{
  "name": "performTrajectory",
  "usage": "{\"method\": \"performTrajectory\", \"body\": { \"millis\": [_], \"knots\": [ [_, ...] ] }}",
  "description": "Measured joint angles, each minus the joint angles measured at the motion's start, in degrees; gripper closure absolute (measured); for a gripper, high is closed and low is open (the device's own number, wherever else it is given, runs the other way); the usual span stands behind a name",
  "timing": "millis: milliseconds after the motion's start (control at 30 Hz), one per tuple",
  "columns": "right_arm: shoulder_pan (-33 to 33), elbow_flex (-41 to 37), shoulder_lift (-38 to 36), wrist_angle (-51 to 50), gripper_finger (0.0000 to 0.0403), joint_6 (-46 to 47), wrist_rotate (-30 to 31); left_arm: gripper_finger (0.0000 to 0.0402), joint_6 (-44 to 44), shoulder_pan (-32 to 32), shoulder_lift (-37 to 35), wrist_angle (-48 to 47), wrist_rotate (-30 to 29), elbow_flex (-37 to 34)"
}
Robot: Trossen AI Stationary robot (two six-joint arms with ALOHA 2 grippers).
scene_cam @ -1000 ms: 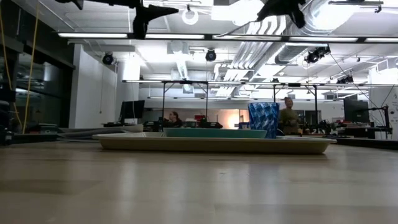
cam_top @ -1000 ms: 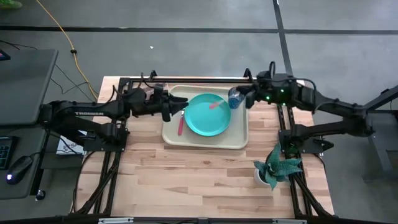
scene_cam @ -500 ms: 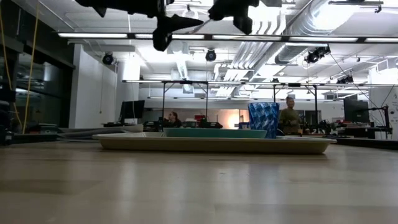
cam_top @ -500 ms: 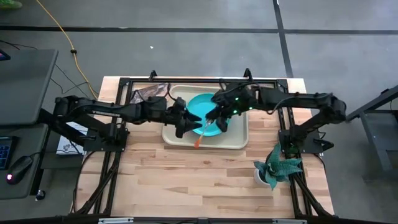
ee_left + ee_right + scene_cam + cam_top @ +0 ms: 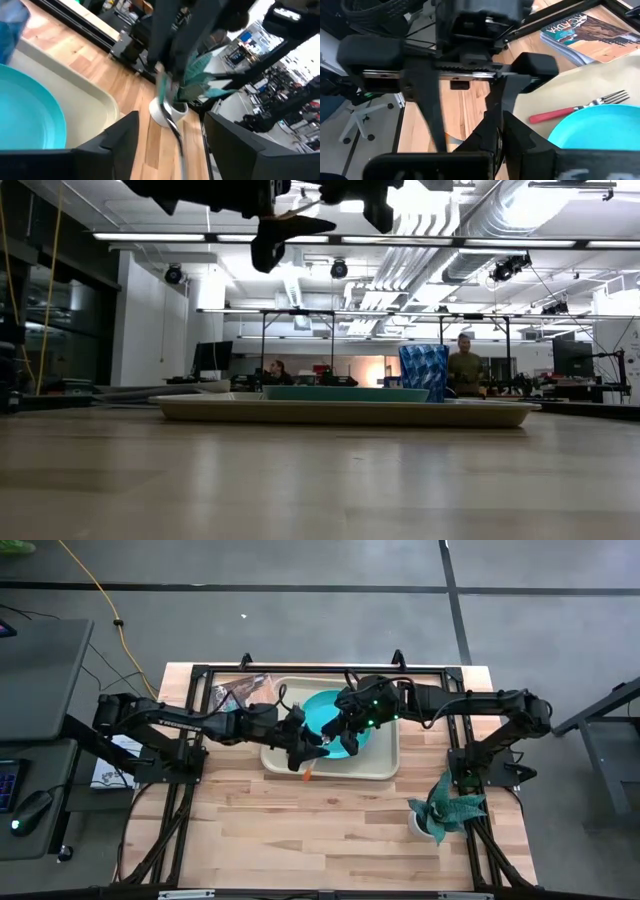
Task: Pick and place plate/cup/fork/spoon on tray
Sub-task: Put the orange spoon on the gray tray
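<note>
Above the near-left part of the tray the two pincers meet tip to tip, both well clear of the table. The right pincer is closed tight and appears to have the spoon by its metal end. The thin silver stem runs down from its dark fingers and the orange handle pokes out past the left pincer towards the tray's front rim. The left pincer stands half open with one finger on each side of the stem and neither seems to press on it. Under the pair lies the plate, flat in the tray. The fork lies on the tray beneath them, just beside the plate's rim, with its tines pointing away from the right pincer. The cup stands upright on the tray behind the right pincer. Beyond the left pincer, off the tray's far-left corner, is a booklet whose cover seems to read "ARCADIA". The potted plant is well off to the right pincer's side.
</note>
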Motion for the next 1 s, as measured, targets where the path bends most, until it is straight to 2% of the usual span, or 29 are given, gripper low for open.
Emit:
{"method": "performTrajectory", "body": {
  "millis": [133, 300, 333, 467, 567, 733, 900, 1000],
  "knots": [
    [0.0, 0.0, 0.0, -0.2, 0.0403, -0.1, -0.1, 0.0246, 0.9, 0.3, 0.0, 0.5, -0.5, 0.0],
    [0.0, 0.0, 0.1, -0.3, 0.0403, -0.2, -1.7, 0.0370, 1.0, 0.9, 0.0, 0.7, -0.2, 0.0],
    [0.0, 0.0, 0.1, -0.4, 0.0403, -0.5, -1.7, 0.0385, 0.8, 1.2, 0.0, 0.6, -0.2, 0.0],
    [-0.1, 0.0, 0.0, -0.8, 0.0402, -0.8, -0.7, 0.0392, 0.7, 1.8, 0.0, 0.2, 0.3, 0.0],
    [0.0, -0.1, -0.3, -1.3, 0.0385, -0.4, 0.3, 0.0399, 1.4, 2.8, -0.3, -1.9, 1.2, 0.0],
    [-0.8, 0.0, -3.8, -5.3, 0.0313, -1.2, 4.4, 0.0401, 3.8, 6.2, -3.1, -11.7, 2.8, 0.0],
    [-3.0, -0.1, -7.5, -13.6, 0.0241, -2.7, 9.0, 0.0401, 6.3, 8.7, -8.5, -20.6, 2.6, -2.1],
    [-4.5, -0.1, -9.9, -19.0, 0.0217, -2.7, 10.0, 0.0401, 3.2, 8.9, -12.5, -20.3, -1.8, -6.5]
  ]
}}
